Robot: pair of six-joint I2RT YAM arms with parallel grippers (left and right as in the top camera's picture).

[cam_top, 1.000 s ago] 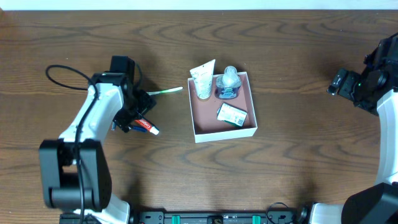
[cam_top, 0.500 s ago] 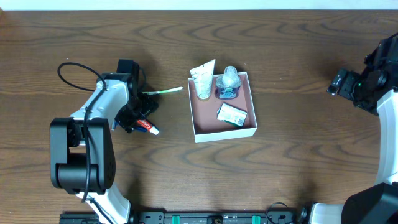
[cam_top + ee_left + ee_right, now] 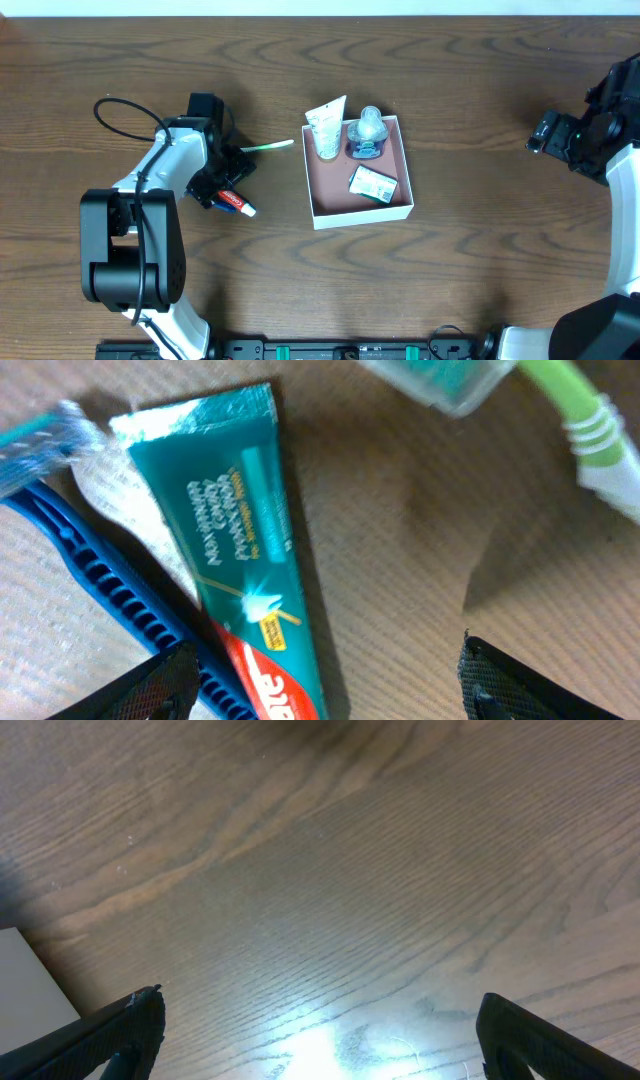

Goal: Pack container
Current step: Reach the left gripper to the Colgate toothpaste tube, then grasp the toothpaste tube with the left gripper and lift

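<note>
The toothpaste tube (image 3: pixel 250 550) is running off the left wrist view's bottom edge. I'm losing the blurred green toothbrush (image 3: pixel 560 390) past its right edge, the blue razor (image 3: pixel 100 580) past its left.

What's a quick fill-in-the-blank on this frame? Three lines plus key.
1. The container holds ___ items: a white tube, a clear bottle and a small box.
2. The left gripper hangs above the toothpaste tube with its jaws ___.
3. The razor beside that toothpaste tube has a ___ handle.
Missing words: three; open; blue.
</note>
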